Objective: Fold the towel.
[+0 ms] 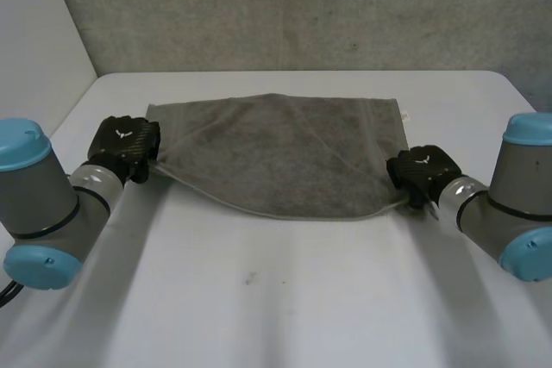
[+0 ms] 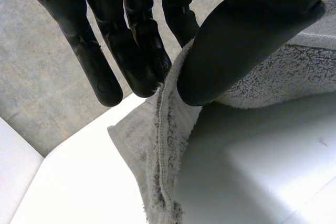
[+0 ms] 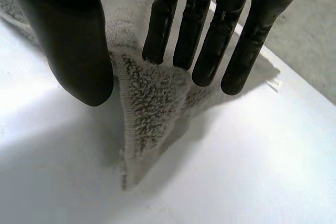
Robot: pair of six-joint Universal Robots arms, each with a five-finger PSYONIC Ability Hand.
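A grey towel (image 1: 276, 152) lies doubled over on the white table (image 1: 259, 299), its curved folded side nearest me. My left hand (image 1: 128, 146) is at the towel's left end. In the left wrist view its thumb (image 2: 231, 51) pinches the towel's hem (image 2: 168, 145) against the fingers (image 2: 131, 61), lifting the cloth off the table. My right hand (image 1: 423, 174) is at the towel's near right corner. There its thumb (image 3: 79, 51) and straight fingers (image 3: 210, 40) stand apart, and the towel corner (image 3: 144, 124) lies in a ridge between them on the table.
A grey wall (image 1: 302, 6) rises behind the table's far edge, and a white wall (image 1: 34, 32) stands at the left. A small white tag (image 1: 405, 116) sticks out at the towel's far right corner. Bare table runs in front of the towel.
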